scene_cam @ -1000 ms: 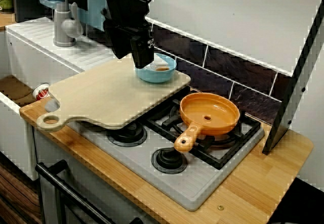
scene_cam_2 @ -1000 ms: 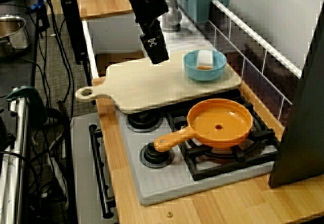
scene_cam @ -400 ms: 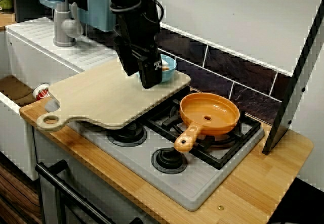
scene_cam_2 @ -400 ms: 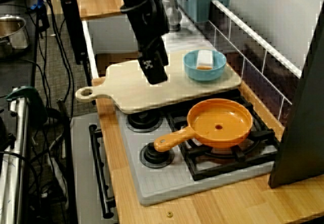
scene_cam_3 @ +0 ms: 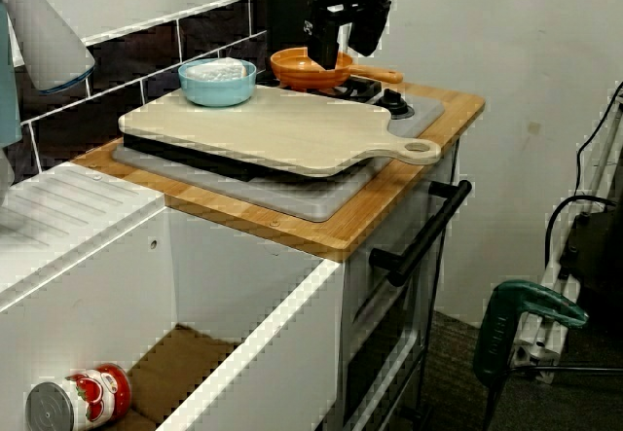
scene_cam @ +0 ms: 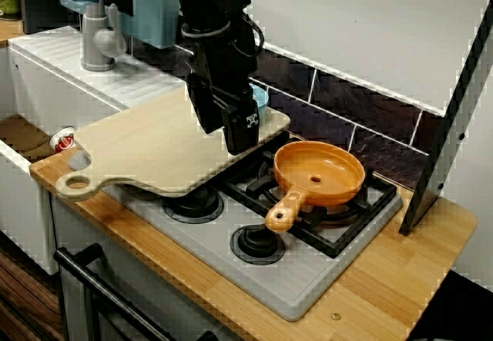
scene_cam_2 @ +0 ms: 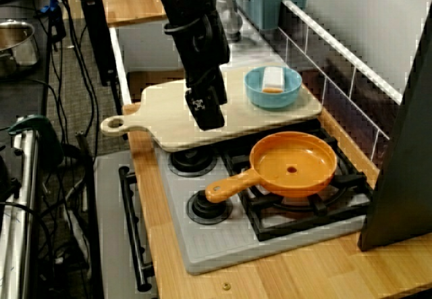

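So the gripper (scene_cam_3: 346, 50) hangs over the right end of the cutting board (scene_cam: 154, 145), the end next to the orange pan (scene_cam: 318, 173). In the view from the sink side you can see both fingers (scene_cam_3: 324, 47) with wall showing between them, so the pincer is spread apart and there's nothing in it. The front view backs that up, with two dark prongs and a gap. It looks like it's floating a bit above the wood rather than touching it, though the angles aren't good enough for me to swear to that.

The board itself lies flat across the left half of the grey stove (scene_cam: 296, 283), covering the two burners on that side. Its round-holed handle sticks out over the counter's front edge.

A blue bowl (scene_cam_2: 273, 98) sits on the board's back right corner, near the tiled wall, with something white (scene_cam_2: 273, 77) in it. From the front the arm hides most of the bowl. The high view from the stove's right end shows it whole, and the gripper is near it but apart from it.

The pan sits on the back right burner, handle pointing to the front. There's also a red tin can (scene_cam_3: 73, 402) lying on its side down in the sink.
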`<state>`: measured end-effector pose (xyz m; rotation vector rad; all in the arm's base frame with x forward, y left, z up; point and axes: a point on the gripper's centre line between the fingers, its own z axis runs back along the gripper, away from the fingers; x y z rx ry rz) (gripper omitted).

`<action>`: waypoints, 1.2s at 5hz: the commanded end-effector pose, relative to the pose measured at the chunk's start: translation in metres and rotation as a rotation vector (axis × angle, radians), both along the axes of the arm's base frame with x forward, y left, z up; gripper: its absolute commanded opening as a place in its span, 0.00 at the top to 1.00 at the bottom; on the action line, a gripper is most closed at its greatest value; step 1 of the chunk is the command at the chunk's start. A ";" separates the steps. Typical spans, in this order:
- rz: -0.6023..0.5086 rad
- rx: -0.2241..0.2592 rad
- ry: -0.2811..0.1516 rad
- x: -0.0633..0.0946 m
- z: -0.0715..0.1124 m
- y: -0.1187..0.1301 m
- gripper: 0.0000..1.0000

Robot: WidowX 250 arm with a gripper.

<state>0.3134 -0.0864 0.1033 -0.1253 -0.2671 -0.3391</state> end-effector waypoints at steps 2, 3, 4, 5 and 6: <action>0.174 -0.026 -0.029 0.022 0.009 -0.003 0.00; 0.220 -0.031 -0.020 0.030 0.006 -0.003 0.00; 0.256 -0.038 -0.025 0.037 0.005 -0.005 0.00; 0.291 -0.043 -0.032 0.044 0.004 -0.008 0.00; 0.309 -0.048 -0.026 0.051 0.002 -0.011 0.00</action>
